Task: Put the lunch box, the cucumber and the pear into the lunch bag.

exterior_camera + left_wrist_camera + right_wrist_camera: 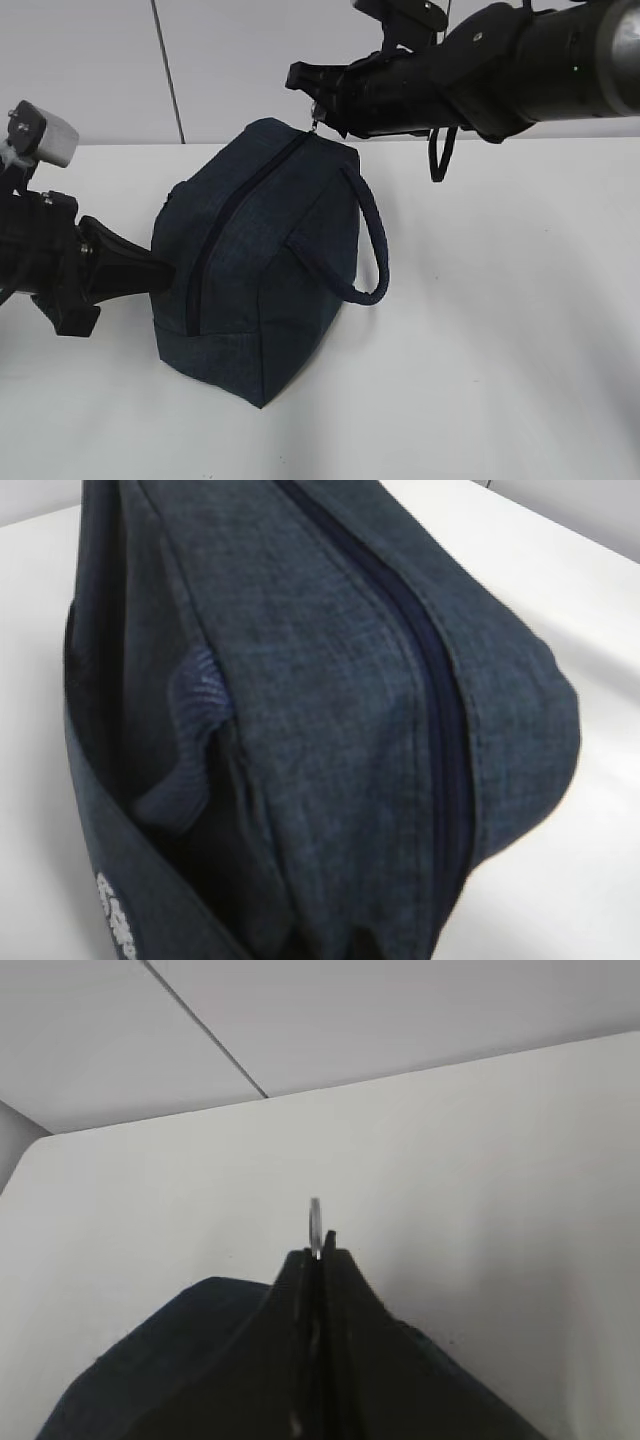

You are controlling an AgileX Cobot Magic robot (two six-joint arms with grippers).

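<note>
From the exterior view the navy lunch bag (265, 260) stands on the white table (500, 330) with its zipper (235, 215) closed, the left gripper (150, 272) pressed against its near end and the right gripper (318, 100) at its far top corner. Only the right wrist view shows those fingers pressed together on the silver ring pull (316, 1222). The left wrist view shows just bag fabric and zipper, but the left gripper is closed.

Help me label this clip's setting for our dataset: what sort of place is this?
Probably a lab or test bench: a bare white table, a plain pale panelled wall, and only the lunch bag set out between the two arms.
</note>
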